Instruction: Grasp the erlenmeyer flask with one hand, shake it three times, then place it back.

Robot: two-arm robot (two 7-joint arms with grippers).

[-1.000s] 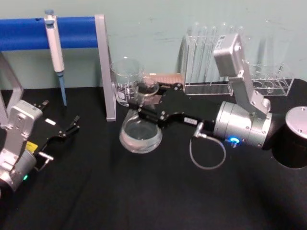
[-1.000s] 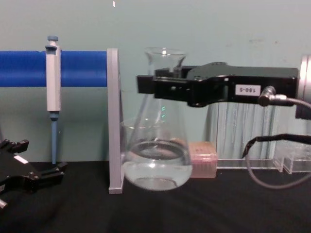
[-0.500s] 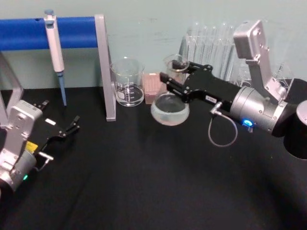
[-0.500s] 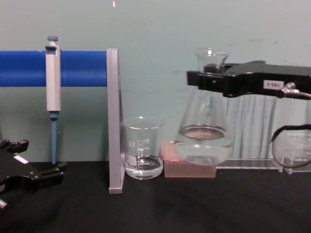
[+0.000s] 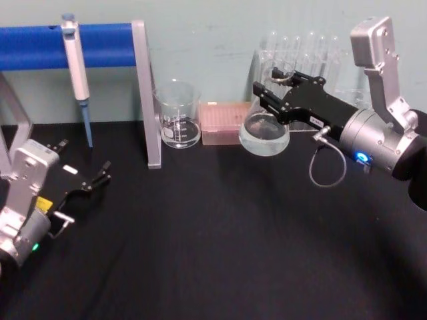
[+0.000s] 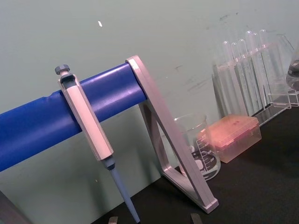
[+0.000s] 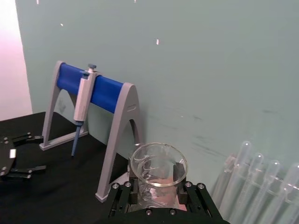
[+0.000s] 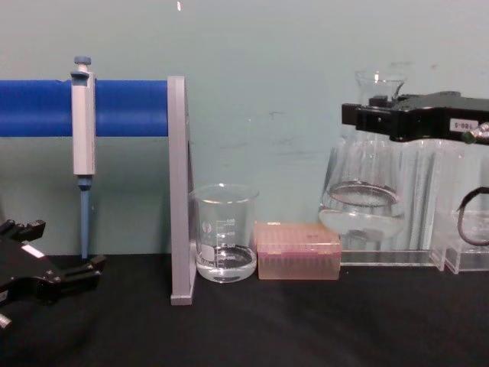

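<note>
- The right gripper (image 5: 275,92) is clenched on the narrow neck of the erlenmeyer flask (image 5: 265,135), just under the flared rim. Judging by the shape, that is the sensible place: the rim flares above the jaws, so the glass cannot slide down through them.
- The flask hangs clear of the black table (image 5: 200,253), at the far right of the scene. It is just right of the pink tip box (image 5: 223,123) and in front of the test tube rack (image 5: 303,57).
- Being lifted, it has free air all round, which a shake needs (the rack behind looks like the closest thing to it).
- In the chest view the flask (image 8: 361,205) stands close to upright, with its little pool of clear liquid lying low in the wide base. With so little liquid below so narrow a neck, spilling seems unlikely.
- My reading is that the shaking is under way and the flask has not yet been put back; how many swings are done cannot be told.
- The right arm reaches in from the right, its silver-grey wrist about level and the black gripper (image 8: 380,118) pointing left, holding the neck from the side.
- In the right wrist view the flat jaws sit on either side of the glass (image 7: 158,173).
- The left gripper (image 5: 92,180) is parked low at the near left, jaws spread and holding nothing. It is well apart from the beaker (image 5: 177,117) and the pipette (image 5: 75,57) hung on the blue stand (image 5: 33,45).
</note>
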